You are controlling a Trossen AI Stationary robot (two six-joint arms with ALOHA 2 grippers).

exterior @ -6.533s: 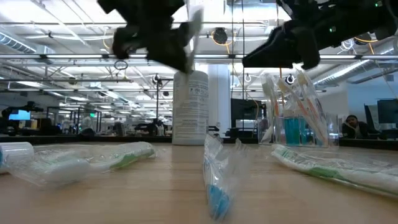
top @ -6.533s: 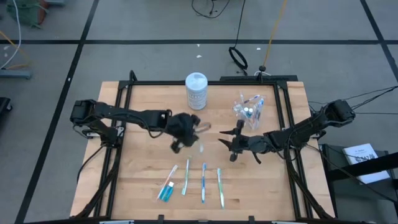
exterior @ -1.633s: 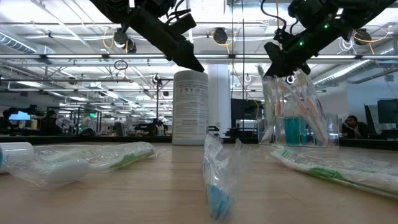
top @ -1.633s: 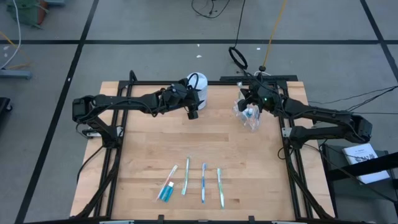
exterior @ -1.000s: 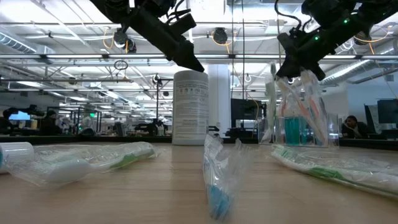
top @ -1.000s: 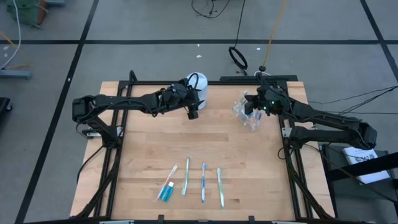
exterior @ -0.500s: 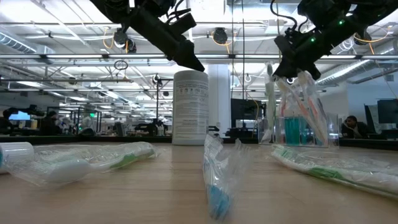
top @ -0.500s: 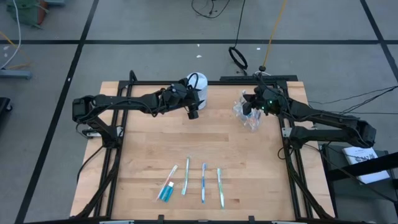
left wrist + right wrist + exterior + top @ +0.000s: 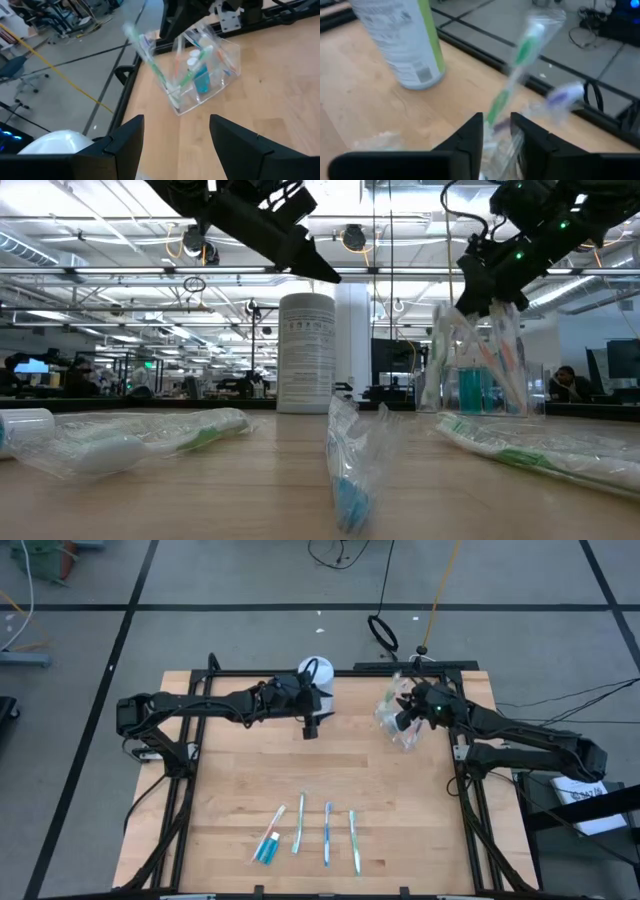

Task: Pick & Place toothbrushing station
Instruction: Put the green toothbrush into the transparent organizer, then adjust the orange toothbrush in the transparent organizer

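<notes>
Wooden table [image 9: 230,790], left gripper [image 9: 310,727] open beside white canister [image 9: 318,675], right gripper [image 9: 404,720] letting go of a green toothbrush [image 9: 512,85] in clear cup [image 9: 478,385]

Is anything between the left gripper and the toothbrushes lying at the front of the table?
Nothing visible. The left gripper, open, hangs beside the white canister at the back; bare wood lies between it and the row of wrapped toothbrushes. The right gripper is off at the clear cup.

Wooden desk [image 9: 220,800], black-framed. Standing on it at the far edge: a white canister [image 9: 318,674] and, well apart, a clear plastic cup [image 9: 400,725] holding toothbrushes. Near the front edge lie a teal bottle and four wrapped toothbrushes [image 9: 327,834] in a row.
</notes>
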